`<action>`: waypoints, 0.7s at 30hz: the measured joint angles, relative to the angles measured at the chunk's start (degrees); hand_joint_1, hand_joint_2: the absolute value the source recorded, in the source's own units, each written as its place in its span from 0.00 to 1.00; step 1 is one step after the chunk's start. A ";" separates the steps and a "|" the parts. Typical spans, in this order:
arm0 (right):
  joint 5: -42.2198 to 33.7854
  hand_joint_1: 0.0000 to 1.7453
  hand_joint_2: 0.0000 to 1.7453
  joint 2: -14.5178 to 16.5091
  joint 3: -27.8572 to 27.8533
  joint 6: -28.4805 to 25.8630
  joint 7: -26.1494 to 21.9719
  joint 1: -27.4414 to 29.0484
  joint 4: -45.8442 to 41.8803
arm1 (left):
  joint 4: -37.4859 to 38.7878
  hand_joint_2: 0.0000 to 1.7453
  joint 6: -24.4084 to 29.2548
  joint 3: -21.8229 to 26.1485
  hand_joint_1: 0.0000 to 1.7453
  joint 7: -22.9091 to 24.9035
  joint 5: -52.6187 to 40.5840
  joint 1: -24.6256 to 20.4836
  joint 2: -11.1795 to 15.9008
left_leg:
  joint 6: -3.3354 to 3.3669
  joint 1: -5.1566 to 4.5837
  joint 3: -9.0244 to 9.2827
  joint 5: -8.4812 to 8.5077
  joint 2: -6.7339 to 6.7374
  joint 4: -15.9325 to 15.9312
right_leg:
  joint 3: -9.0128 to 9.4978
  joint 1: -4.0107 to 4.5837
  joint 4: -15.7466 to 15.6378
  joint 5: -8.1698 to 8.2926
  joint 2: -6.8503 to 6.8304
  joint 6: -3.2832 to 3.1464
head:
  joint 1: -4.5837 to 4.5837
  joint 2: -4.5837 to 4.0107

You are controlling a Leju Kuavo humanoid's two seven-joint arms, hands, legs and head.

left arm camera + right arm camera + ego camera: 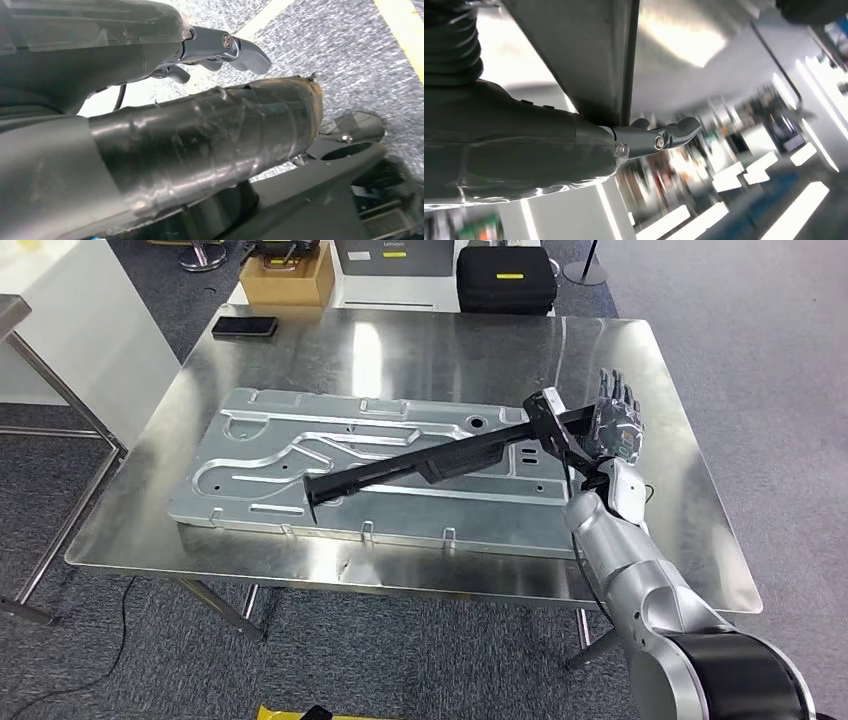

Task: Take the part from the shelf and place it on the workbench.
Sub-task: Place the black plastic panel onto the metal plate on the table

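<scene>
The long black part (420, 462) lies slantwise across the silver stamped panel (260, 440) on the steel workbench (420, 345). Its left end rests on the panel's front left area, and its bracketed right end (548, 418) reaches my right hand (615, 422). That hand stands at the part's right end with its fingers (664, 137) straight and spread, pointing away from me; the part's end sits between thumb and fingers. My left hand (220, 47) hangs over grey carpet, fingers loosely extended, holding nothing.
A black phone (244, 327) lies at the workbench's far left corner. Behind the bench stand a cardboard box (288, 280) and a black case (506, 278). A white cabinet (85, 325) is at the left. Bare steel shows to the right of the panel.
</scene>
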 joint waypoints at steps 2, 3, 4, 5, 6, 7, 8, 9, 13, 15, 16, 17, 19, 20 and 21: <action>-3.50 0.00 0.00 0.38 -1.43 1.50 -0.67 -0.88 0.07 | 0.00 0.00 -0.03 0.02 0.00 0.07 -0.05 0.02 -0.01 | -0.54 -0.04 -0.21 -0.01 -0.01 0.01 | 0.13 0.16 -0.44 -0.36 0.11 -0.54 | -0.04 0.00; -4.48 0.00 0.00 0.46 -1.94 1.83 -0.84 -1.46 0.06 | 0.00 0.00 -0.04 0.02 0.00 0.11 -0.11 0.06 0.01 | -0.82 0.01 -0.27 -0.24 0.01 0.17 | 0.17 0.09 -0.60 -0.31 0.12 -0.82 | -0.03 0.00; -4.91 0.00 0.00 0.54 -2.27 2.04 -0.81 -2.28 0.04 | 0.00 0.00 -0.09 0.02 0.00 0.15 -0.21 0.10 0.01 | -1.08 0.07 -0.55 -0.83 0.03 0.81 | 0.23 0.00 -0.72 -0.27 0.13 -1.17 | -0.03 0.00; -4.76 0.00 0.00 0.60 -2.41 2.24 -0.47 -3.40 0.03 | 0.00 0.00 -0.16 0.02 0.00 0.18 -0.32 0.12 0.02 | -1.30 0.11 -1.38 -2.03 0.04 2.68 | 0.31 -0.11 -0.86 -0.21 0.15 -1.50 | -0.03 0.00; -4.29 0.00 0.00 0.66 -2.44 2.62 0.18 -4.74 0.02 | 0.00 0.00 -0.26 0.02 0.00 0.21 -0.44 0.13 0.02 | -1.46 0.15 -2.78 -3.74 0.06 5.72 | 0.36 -0.14 -0.92 -0.21 0.18 -1.77 | -0.05 0.00; -3.50 0.00 0.00 0.72 -2.43 3.21 1.29 -6.23 0.03 | 0.00 0.00 -0.38 0.02 0.00 0.25 -0.57 0.14 0.02 | -1.55 0.15 -4.61 -5.56 0.05 9.57 | 0.38 -0.08 -0.93 -0.24 0.22 -1.96 | -0.06 0.00; -2.60 0.00 0.00 0.76 -2.36 3.86 2.70 -7.77 0.04 | 0.00 0.00 -0.51 0.02 0.00 0.28 -0.66 0.14 0.02 | -1.59 0.16 -6.51 -7.02 0.05 13.40 | 0.42 0.02 -0.91 -0.28 0.25 -2.07 | -0.07 0.00; -1.60 0.00 0.00 0.76 -2.21 4.54 4.36 -9.29 0.05 | 0.00 0.00 -0.63 0.02 0.00 0.32 -0.74 0.17 0.03 | -1.60 0.16 -7.86 -7.48 0.05 15.88 | 0.49 0.11 -0.89 -0.33 0.27 -2.12 | -0.07 0.00; 3.61 0.00 0.00 0.74 -0.61 7.31 11.13 -16.30 0.15 | 0.00 0.00 -0.90 0.02 0.00 0.50 -0.99 0.26 0.10 | -1.02 0.04 -4.54 -0.50 0.03 7.13 | 0.97 0.38 -0.83 -0.64 0.35 -2.01 | -0.06 0.00; 7.18 0.00 0.00 0.74 0.73 9.88 14.66 -20.38 0.51 | 0.00 0.00 -1.01 0.02 0.00 0.50 -1.01 0.19 0.14 | -0.57 -0.21 -1.99 1.36 -0.01 1.47 | 0.98 0.51 -0.80 -0.69 0.41 -1.62 | -0.06 0.00; 8.93 0.00 0.00 0.74 1.48 11.29 16.35 -22.07 0.78 | 0.00 0.00 -1.07 0.02 0.00 0.49 -1.01 0.17 0.15 | -0.44 -0.34 -1.57 1.21 -0.03 0.58 | 0.92 0.53 -0.86 -0.64 0.42 -1.37 | -0.05 0.00; 10.38 0.00 0.00 0.75 2.17 12.62 17.77 -23.42 1.04 | 0.00 0.00 -1.13 0.02 0.00 0.49 -1.01 0.17 0.15 | -0.31 -0.38 -1.43 1.15 -0.03 0.16 | 0.93 0.52 -0.97 -0.54 0.42 -1.09 | -0.05 0.00; 12.73 0.00 0.00 0.75 3.38 15.24 20.06 -25.50 1.55 | 0.00 0.00 -1.33 0.03 0.00 0.48 -1.03 0.17 0.14 | 0.24 -0.09 -1.12 1.46 0.02 -0.47 | 0.76 0.50 -0.62 -1.01 0.33 -0.52 | 0.00 0.00; 13.83 0.00 0.00 0.75 3.95 16.63 21.07 -26.54 1.84 | 0.00 0.00 -1.49 0.03 0.00 0.48 -1.06 0.13 0.12 | 0.52 0.05 -0.95 1.65 0.06 -0.81 | 0.18 0.51 0.71 -1.96 0.29 -0.30 | 0.01 0.00; 15.21 0.00 0.00 0.79 4.67 18.09 22.11 -27.55 2.17 | 0.00 0.00 -1.68 0.03 0.00 0.47 -1.10 0.06 0.10 | 0.76 0.16 -0.80 1.78 0.10 -1.04 | -0.96 0.49 3.24 -3.46 0.25 -0.12 | 0.03 0.00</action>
